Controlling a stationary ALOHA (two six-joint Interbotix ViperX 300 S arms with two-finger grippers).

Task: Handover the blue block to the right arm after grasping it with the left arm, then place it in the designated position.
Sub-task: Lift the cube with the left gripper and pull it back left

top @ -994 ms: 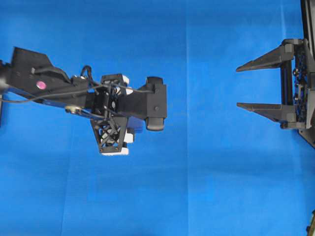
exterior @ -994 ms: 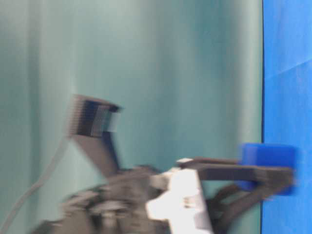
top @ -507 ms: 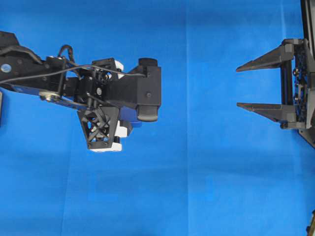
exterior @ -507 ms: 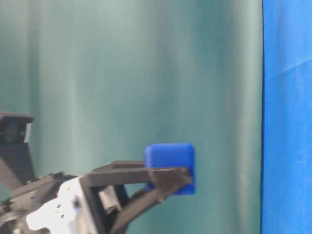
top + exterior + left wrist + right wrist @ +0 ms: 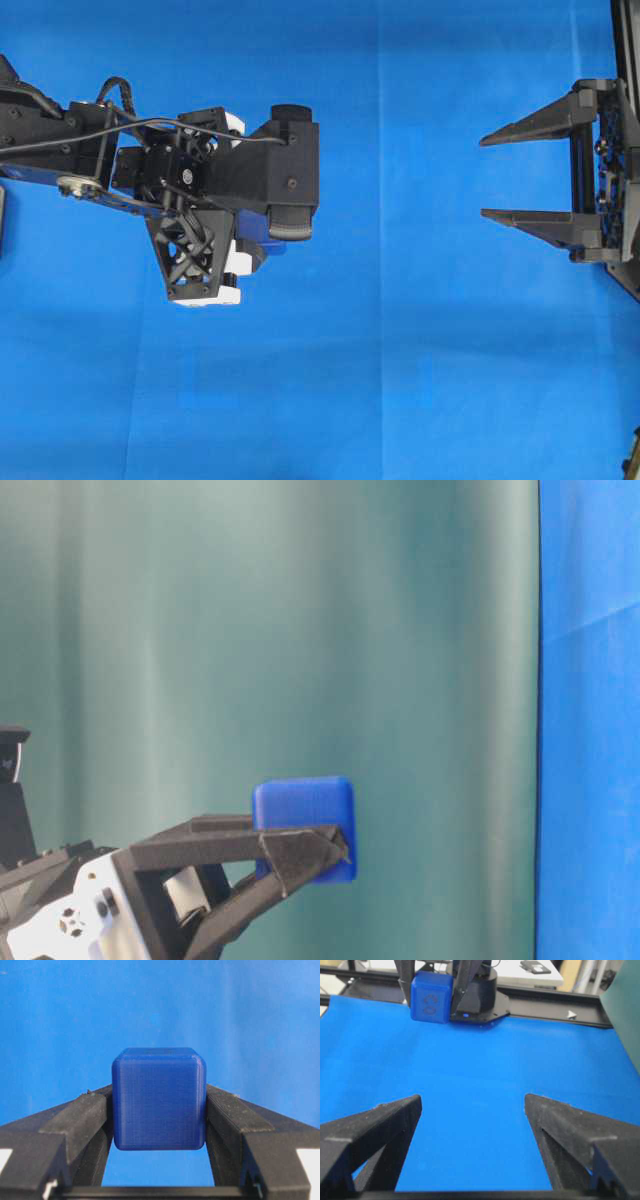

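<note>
Firmly, the left pincer is clamping the block between its two fingers, one on each side face, with the cube's front and top standing clear beyond the fingertips. In the table-level view the block is hanging well off the blue cloth, so it is being carried in the air. In the overhead view the left pincer is sitting left of the middle, and only a sliver of blue is showing under it. The right pincer is waiting near the right edge, jaws spread wide and empty, fingers pointing straight toward the left arm. From its own camera the block is lying straight ahead and well apart, slightly left of the gap between the fingers. The cube has no long axis, so the handover is probably hinging on closing that gap along one line. Compared with a second earlier, the block is sitting much farther from the cloth and the left arm has drawn leftward in the overhead view; the right pincer is holding the same pose.
</note>
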